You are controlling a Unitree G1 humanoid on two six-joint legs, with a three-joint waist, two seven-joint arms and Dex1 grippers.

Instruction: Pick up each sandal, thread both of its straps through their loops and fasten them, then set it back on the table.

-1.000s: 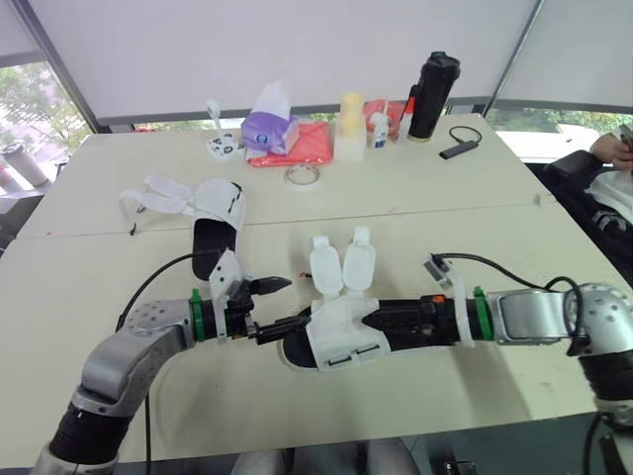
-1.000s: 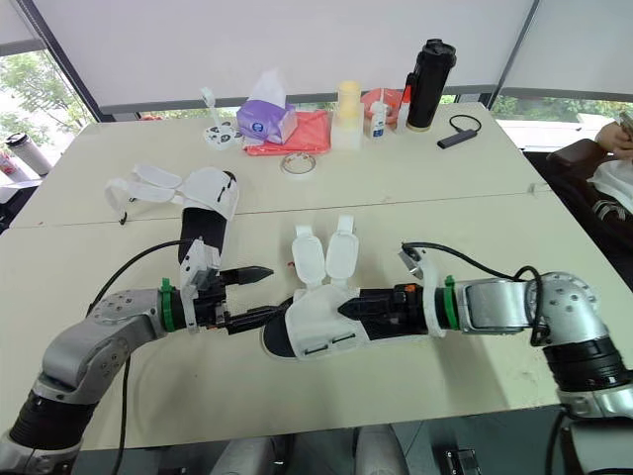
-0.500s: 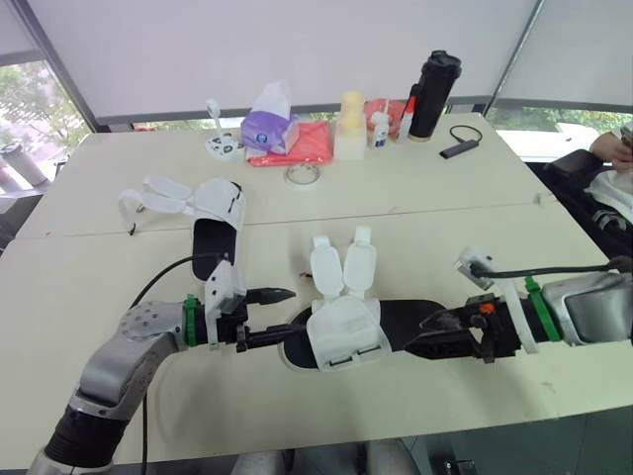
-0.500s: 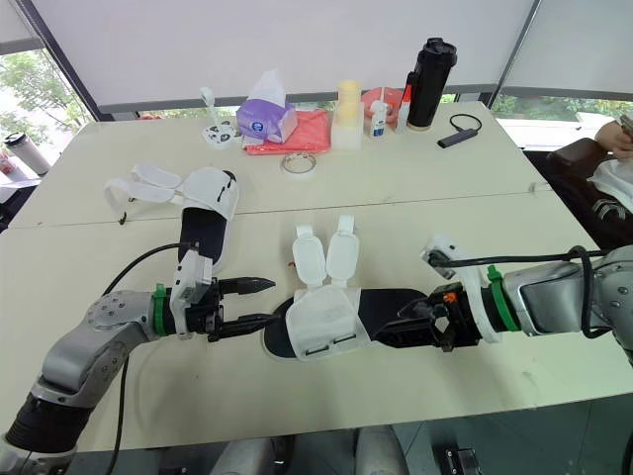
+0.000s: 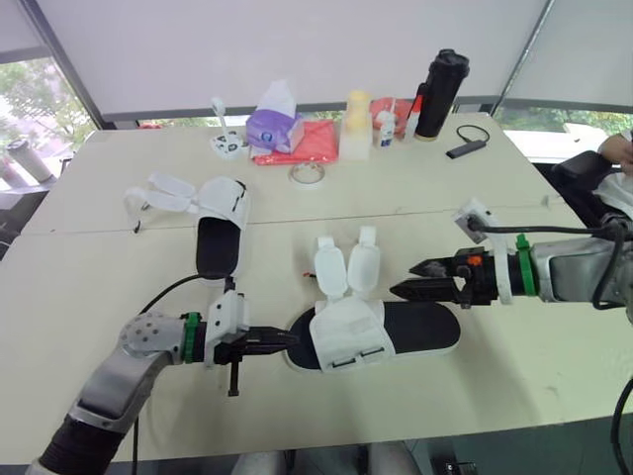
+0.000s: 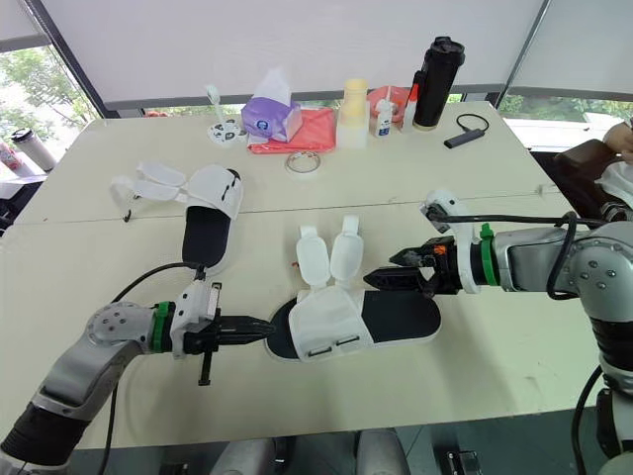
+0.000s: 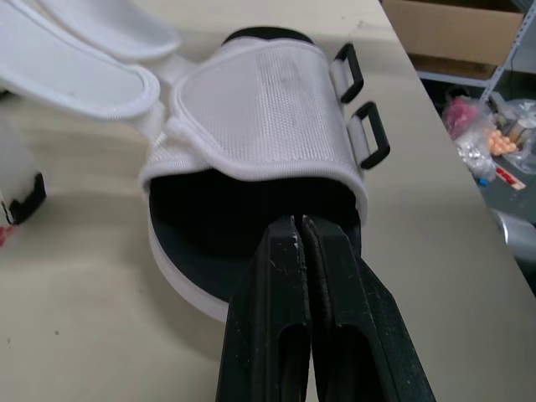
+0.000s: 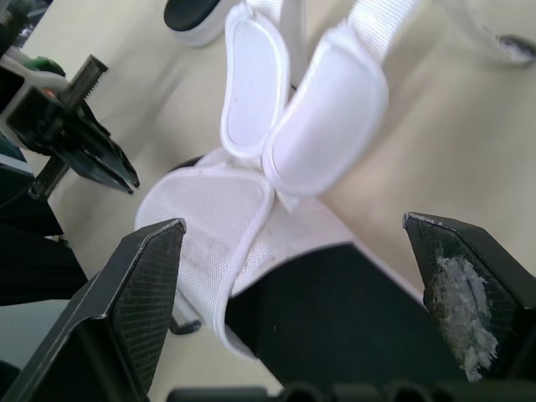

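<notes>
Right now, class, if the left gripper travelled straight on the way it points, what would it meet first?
The near sandal. The left gripper, fingers together, aims into the sandal's open end, beneath the white upper. Whether the tips touch the sole cannot be told.

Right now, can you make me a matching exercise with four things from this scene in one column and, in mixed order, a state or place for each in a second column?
Things:
1. left gripper
2. right gripper
3. black bottle
4. far sandal

States or places:
A. open
B. upright near the far edge of the table
C. shut, tips at one end of the near sandal
D. lying flat, straps unfastened

Pairs: 1-C, 2-A, 3-B, 4-D
</notes>
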